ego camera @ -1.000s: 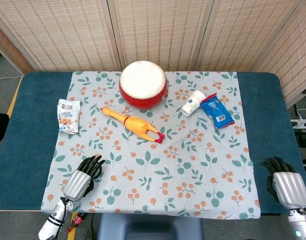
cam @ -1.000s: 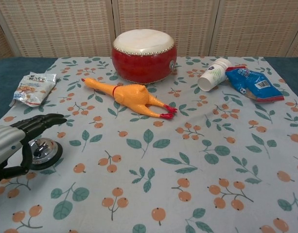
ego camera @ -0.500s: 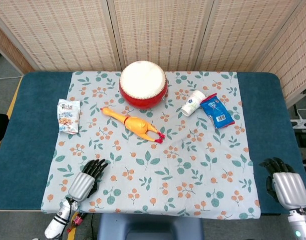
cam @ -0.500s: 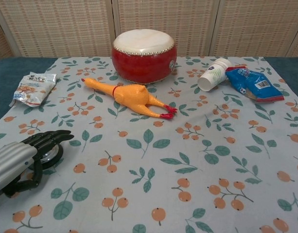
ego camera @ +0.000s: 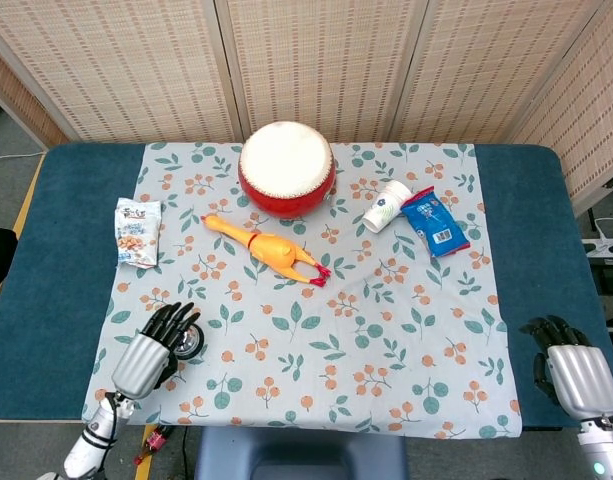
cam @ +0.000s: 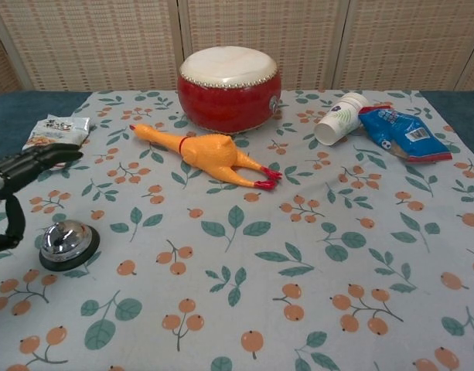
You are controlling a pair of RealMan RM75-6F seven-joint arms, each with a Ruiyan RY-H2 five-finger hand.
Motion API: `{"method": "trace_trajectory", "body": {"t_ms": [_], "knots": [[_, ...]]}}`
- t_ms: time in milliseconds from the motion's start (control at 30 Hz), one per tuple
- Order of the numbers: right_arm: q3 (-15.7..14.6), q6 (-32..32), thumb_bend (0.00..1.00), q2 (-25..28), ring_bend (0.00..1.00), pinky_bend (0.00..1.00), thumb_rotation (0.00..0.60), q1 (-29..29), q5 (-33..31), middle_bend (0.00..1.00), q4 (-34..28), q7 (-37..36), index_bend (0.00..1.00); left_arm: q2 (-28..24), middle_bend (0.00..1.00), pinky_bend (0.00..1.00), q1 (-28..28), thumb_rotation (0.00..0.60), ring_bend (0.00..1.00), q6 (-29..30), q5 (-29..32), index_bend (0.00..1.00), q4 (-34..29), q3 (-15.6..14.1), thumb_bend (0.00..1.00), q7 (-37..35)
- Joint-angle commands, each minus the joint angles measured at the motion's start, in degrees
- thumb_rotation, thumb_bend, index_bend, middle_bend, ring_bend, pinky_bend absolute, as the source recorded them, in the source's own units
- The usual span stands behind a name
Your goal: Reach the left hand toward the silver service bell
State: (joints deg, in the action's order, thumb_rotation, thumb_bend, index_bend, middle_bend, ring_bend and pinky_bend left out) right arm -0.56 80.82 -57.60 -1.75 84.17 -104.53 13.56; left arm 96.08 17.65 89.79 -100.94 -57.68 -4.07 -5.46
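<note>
The silver service bell [cam: 68, 244] on its black base sits on the flowered cloth at the near left; in the head view only part of the bell [ego camera: 191, 343] shows beside my fingers. My left hand [ego camera: 148, 354] hovers just left of it, fingers spread and holding nothing; the chest view shows the left hand [cam: 16, 185] raised at the frame's left edge, above and left of the bell, not touching it. My right hand [ego camera: 573, 370] hovers at the table's near right edge with fingers curled in, holding nothing.
A red drum [ego camera: 286, 167] stands at the back centre. A rubber chicken [ego camera: 266, 247] lies in front of it. A snack packet [ego camera: 138, 230] is at the left, a tipped paper cup [ego camera: 386, 205] and a blue packet [ego camera: 434, 221] at the right.
My left hand has shifted left and lifted off the bell, which it covered before; the bell now shows fully in the chest view. The right hand has not moved.
</note>
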Motion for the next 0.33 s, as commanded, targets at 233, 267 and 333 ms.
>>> {"method": "trace_trajectory", "body": {"t_ms": [233, 267, 333], "knots": [[0.7, -0.2, 0.76, -1.1, 0.11, 0.25, 0.6, -0.3, -1.5, 0.19, 0.6, 1.5, 0.27, -16.4, 0.0, 0.12, -4.4, 0.6, 0.0, 1.2, 4.3, 0.0, -10.9, -0.6, 1.0, 5.0], [0.7, -0.2, 0.76, -1.3, 0.11, 0.25, 0.6, -0.3, -1.6, 0.18, 0.7, 1.8, 0.27, -16.8, 0.0, 0.12, -4.5, 0.6, 0.0, 1.1, 4.6, 0.0, -10.7, -0.5, 1.0, 4.8], [0.4, -0.4, 0.76, -1.3, 0.11, 0.25, 0.6, -0.3, -1.4, 0.18, 0.6, 2.2, 0.27, -17.1, 0.0, 0.12, -4.8, 0.6, 0.0, 0.8, 5.0, 0.0, -10.8, -0.3, 1.0, 4.7]]}}
